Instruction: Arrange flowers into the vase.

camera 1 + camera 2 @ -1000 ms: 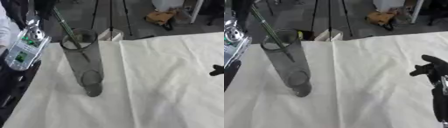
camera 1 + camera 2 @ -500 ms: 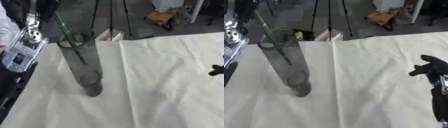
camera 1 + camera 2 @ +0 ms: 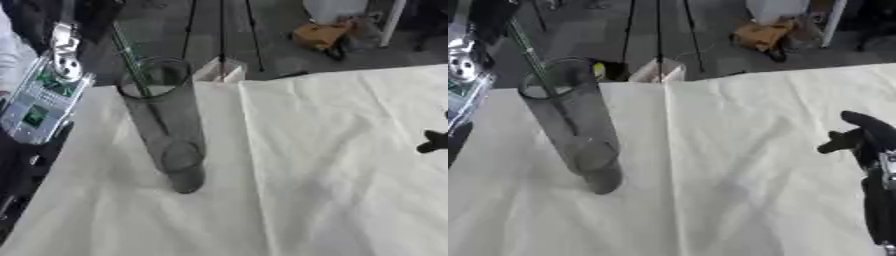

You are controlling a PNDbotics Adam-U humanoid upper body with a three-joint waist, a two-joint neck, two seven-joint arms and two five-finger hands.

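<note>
Vase [image 3: 166, 125] of clear glass stands near the far left corner of my cloth-covered tabletop [image 3: 332, 165], 1 green stem [image 3: 131, 60] already slanting through its mouth. My left arm [image 3: 39, 97] rises beside it, its hand only partly in view, so I cannot tell that grip. My right hand [image 3: 866, 131] idles at the right edge, fingers relaxed. Tall and narrow, the vase could topple if the stem levers against its rim.

No readable text, label, brand, number or sign anywhere in my view. The green panel on my left forearm [image 3: 39, 107] carries small markings — too blurred to read. The glass vase [image 3: 166, 125] and the white tablecloth [image 3: 332, 170] bear no print — nothing legible on either.
</note>
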